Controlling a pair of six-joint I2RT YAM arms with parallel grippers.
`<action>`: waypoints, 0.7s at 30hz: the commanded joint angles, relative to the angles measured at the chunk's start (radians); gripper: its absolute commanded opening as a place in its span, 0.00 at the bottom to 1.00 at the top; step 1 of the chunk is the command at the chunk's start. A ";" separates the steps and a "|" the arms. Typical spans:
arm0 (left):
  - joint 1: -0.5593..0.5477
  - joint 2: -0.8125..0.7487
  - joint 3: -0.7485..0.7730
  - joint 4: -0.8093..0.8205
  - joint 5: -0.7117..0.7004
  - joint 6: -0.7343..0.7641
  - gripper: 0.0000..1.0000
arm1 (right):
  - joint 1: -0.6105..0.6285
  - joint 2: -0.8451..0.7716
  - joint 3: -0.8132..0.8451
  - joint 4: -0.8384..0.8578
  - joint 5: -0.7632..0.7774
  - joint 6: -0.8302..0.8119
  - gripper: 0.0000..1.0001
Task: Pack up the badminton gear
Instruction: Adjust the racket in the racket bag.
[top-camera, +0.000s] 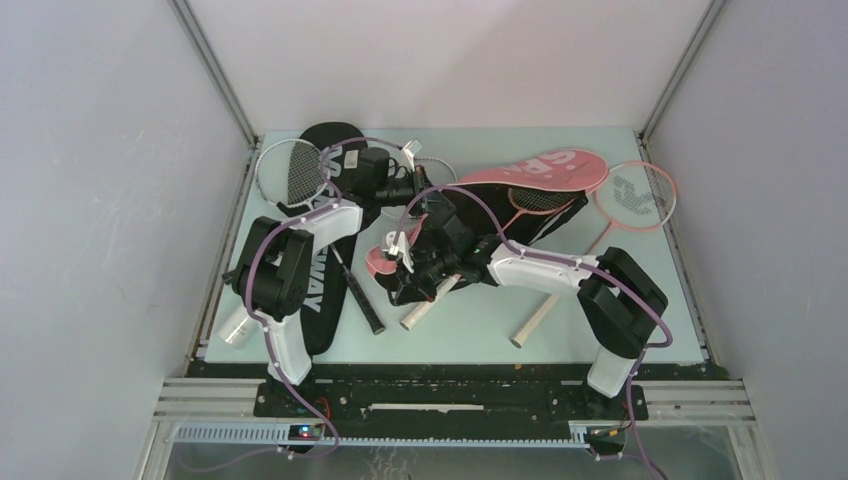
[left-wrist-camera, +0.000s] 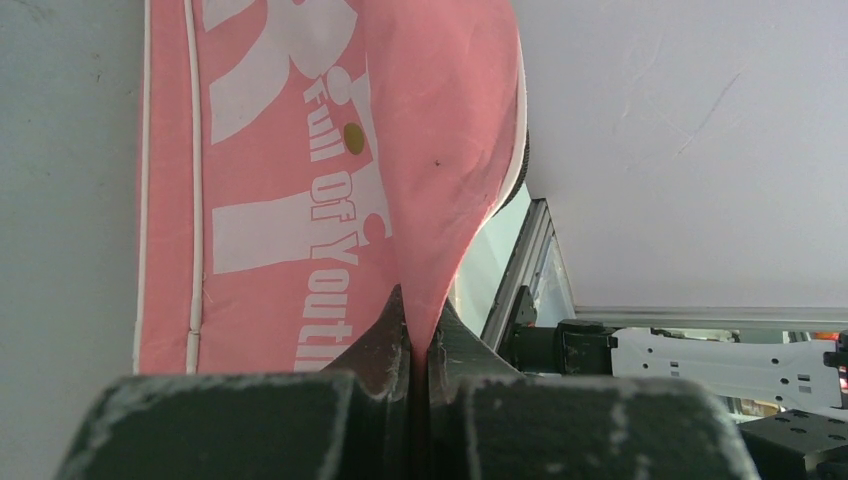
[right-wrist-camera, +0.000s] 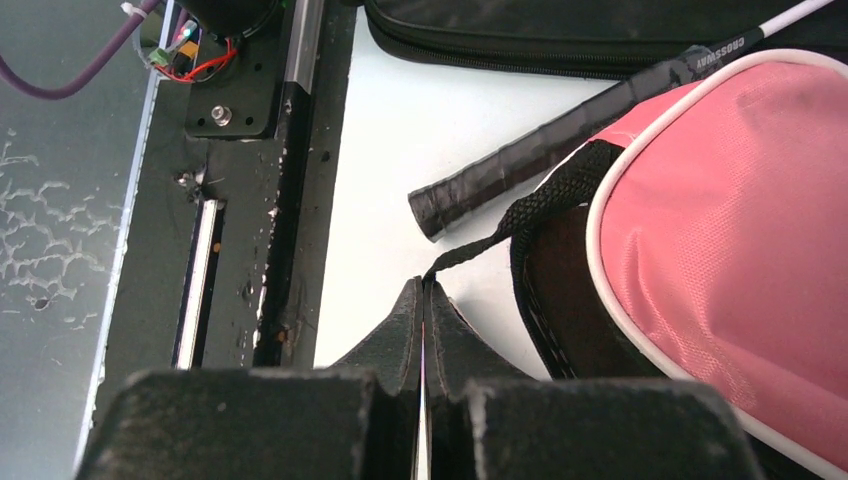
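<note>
The pink racket cover (top-camera: 545, 172) lies across the table's middle, with a racket handle (top-camera: 425, 310) sticking out of its near end. My left gripper (left-wrist-camera: 420, 325) is shut on a fold of the pink cover (left-wrist-camera: 300, 200), lifting it. My right gripper (right-wrist-camera: 425, 290) is shut on the cover's black strap (right-wrist-camera: 540, 200), beside the pink cover's white-piped edge (right-wrist-camera: 730, 270). In the top view the left gripper (top-camera: 422, 195) and right gripper (top-camera: 400, 255) both work at the cover's left end. A pink racket (top-camera: 635, 195) lies at the right, a white-framed racket (top-camera: 290, 170) at the back left.
The black racket cover (top-camera: 318, 290) lies under the left arm, with a black-gripped racket handle (top-camera: 360, 300) beside it and a white tube (top-camera: 235, 325) at the left edge. The metal frame rail (right-wrist-camera: 290, 150) runs along the table's near edge.
</note>
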 joint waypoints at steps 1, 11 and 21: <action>0.007 -0.001 0.051 0.031 0.037 -0.010 0.00 | 0.016 0.010 0.024 -0.027 0.013 -0.027 0.00; 0.018 0.008 0.067 0.059 0.029 -0.068 0.00 | 0.056 0.027 -0.021 0.004 0.102 -0.042 0.00; 0.022 0.021 0.080 0.115 0.043 -0.140 0.00 | 0.071 0.053 -0.034 0.051 0.146 0.015 0.00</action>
